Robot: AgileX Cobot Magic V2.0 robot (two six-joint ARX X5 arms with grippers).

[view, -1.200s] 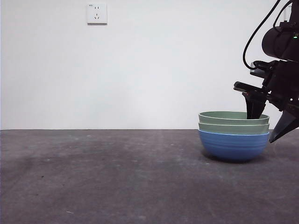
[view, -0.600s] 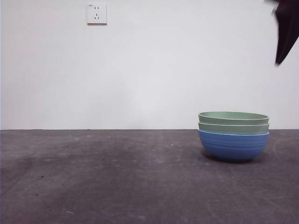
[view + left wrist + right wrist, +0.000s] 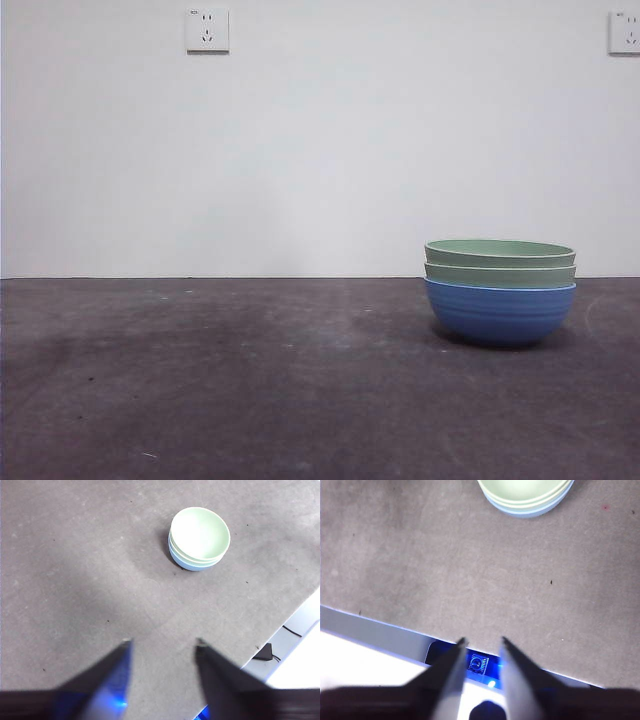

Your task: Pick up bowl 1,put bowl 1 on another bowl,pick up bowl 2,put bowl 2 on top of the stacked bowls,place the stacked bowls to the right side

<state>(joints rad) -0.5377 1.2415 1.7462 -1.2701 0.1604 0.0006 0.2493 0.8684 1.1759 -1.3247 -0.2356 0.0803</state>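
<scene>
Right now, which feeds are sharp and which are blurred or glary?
Front view: sharp, evenly lit, soft shadow under the stacked bowls. Left wrist view: bowls sharp, left gripper blurred, bright glare beyond the table edge. Right wrist view: right gripper blurred, white washout near it.

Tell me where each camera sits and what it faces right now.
Front view: low at table height, level toward the wall; three stacked ribbed bowls, two pale green over one blue; no arm shows.
Left wrist view: high above the grey table, looking down; left gripper open.
Right wrist view: above the table edge; right gripper open.
All three share the bowls.
</scene>
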